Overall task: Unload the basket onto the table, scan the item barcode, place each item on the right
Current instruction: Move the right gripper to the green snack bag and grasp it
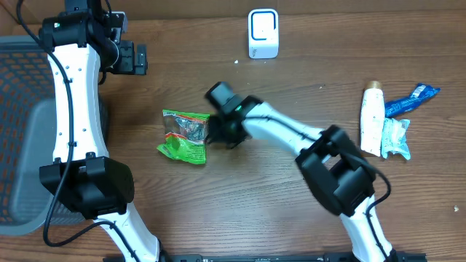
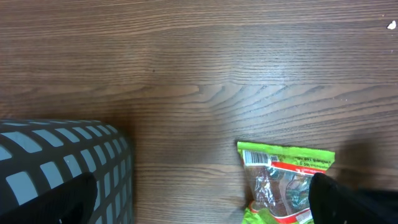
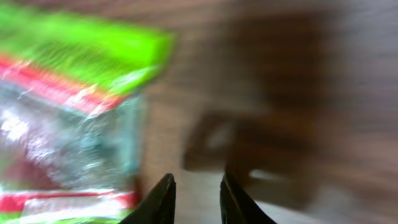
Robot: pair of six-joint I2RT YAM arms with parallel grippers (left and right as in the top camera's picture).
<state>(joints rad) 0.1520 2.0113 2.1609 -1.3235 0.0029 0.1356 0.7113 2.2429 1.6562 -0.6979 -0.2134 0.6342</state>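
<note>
Right gripper (image 3: 194, 200) is held narrowly apart, nothing clamped, just beside the snack bag (image 1: 185, 136). Its long axis is laid roughly far-to-near, barcode (image 2: 255, 158) at the far end. The bag's near end is cut off in the left wrist view; the right wrist view is blurred.

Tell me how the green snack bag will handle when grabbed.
The green snack bag looks like thin, crinkled film, so it will probably flop. Its glossy surface may be slippery. Lying flat, it seems unlikely to roll.

green snack packet (image 1: 183, 135) lying flat
</note>
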